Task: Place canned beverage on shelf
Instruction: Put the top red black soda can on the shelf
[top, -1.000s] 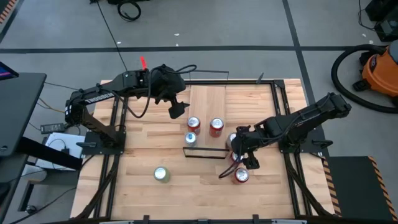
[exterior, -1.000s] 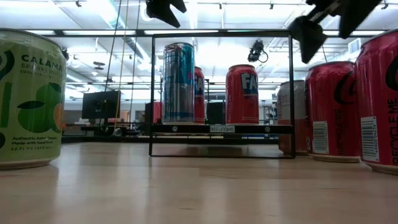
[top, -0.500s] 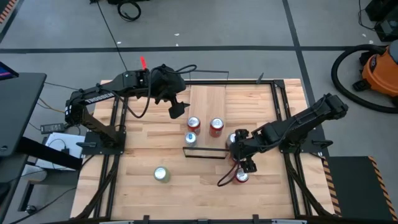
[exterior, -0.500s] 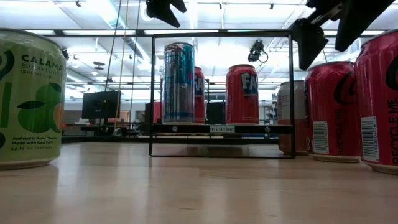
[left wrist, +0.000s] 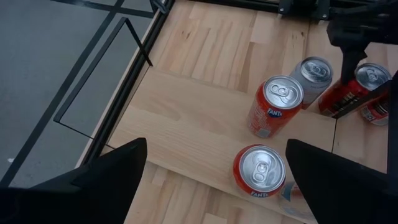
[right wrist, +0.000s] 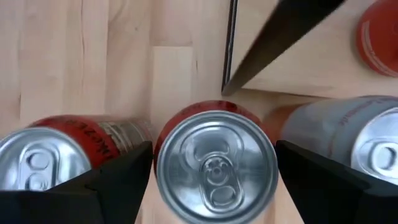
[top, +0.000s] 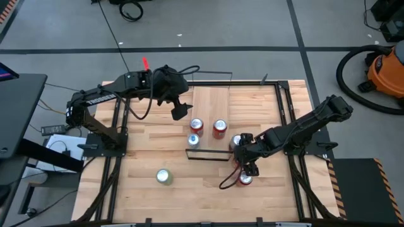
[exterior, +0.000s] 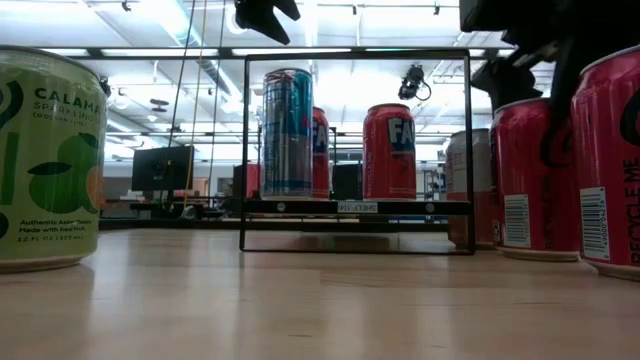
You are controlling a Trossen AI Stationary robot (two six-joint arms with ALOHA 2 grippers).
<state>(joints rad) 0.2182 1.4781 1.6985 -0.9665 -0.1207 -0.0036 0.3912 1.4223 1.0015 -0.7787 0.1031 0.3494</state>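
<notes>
Right gripper (right wrist: 214, 180) lowered, straddling round aluminium-topped can (right wrist: 216, 163).

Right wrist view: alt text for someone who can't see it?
Looking straight down, the right claw is open with a dark finger on each side of a red can. Another red can and a silver can flank it on the wooden table.

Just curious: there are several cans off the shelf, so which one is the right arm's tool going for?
The red can in the middle of the three beside the shelf. The right tool hangs right over it, open fingers either side; the others sit outside them.
</notes>
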